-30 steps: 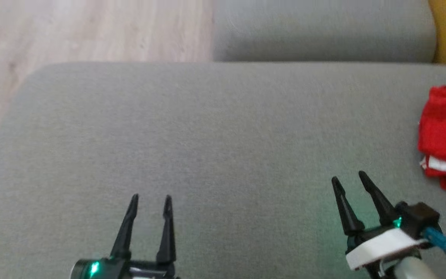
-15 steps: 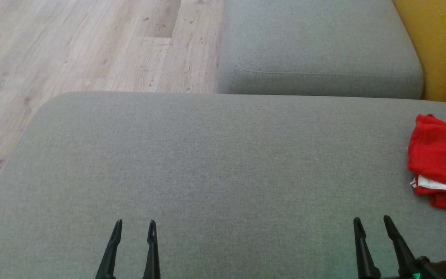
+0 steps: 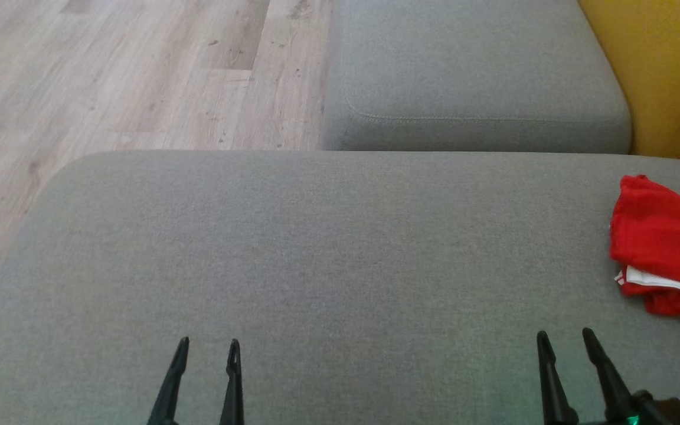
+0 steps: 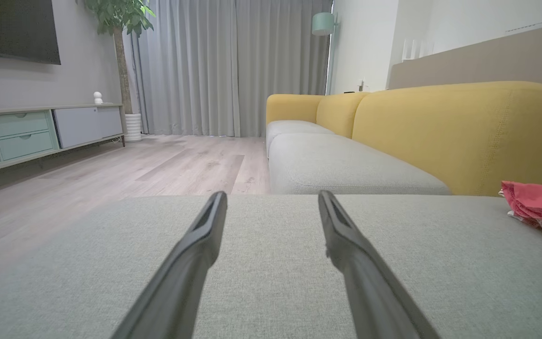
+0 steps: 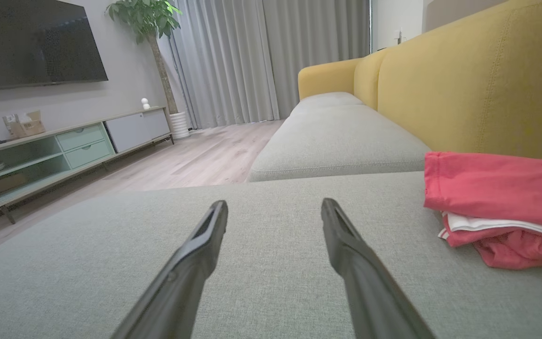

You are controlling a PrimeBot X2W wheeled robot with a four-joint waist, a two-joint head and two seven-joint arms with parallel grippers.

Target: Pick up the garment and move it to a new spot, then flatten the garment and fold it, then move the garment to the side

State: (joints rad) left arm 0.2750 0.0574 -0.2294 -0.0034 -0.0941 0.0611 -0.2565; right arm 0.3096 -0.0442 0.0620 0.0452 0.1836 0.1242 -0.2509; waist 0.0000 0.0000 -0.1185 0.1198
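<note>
the garment (image 3: 664,236) is red with a white band, and it lies folded in a small pile at the far right of the large grey cushion (image 3: 316,248), close to the yellow backrest (image 3: 670,71) of the sofa. the edge of the head view cuts its right part. nothing touches it.

the left gripper (image 3: 209,340) is at the lower left of the head view, over the cushion. its two dark fingers stand apart with nothing between them, so it is released and empty. the right gripper (image 3: 564,332) is at the lower right, and it is also released and empty. its fingers lean a little to the left, and a green light (image 3: 631,420) glows at its base. i cannot tell if the fingertips touch the fabric of the cushion.

the garment is to the right of the right gripper and further forward, near it but apart. it is well apart from the left gripper. in the right wrist view the pile is at the right side, with the white layer between two red layers. in the left wrist view it is small, at the right edge.

behind the large cushion there is a second grey cushion (image 3: 464,71), and to the left of it the wooden floor (image 3: 110,77). the wrist views also show grey curtains (image 4: 233,66), a potted plant (image 5: 148,23), a dark tv (image 5: 31,42) on the wall and a low cabinet (image 5: 64,146) with green drawers.
</note>
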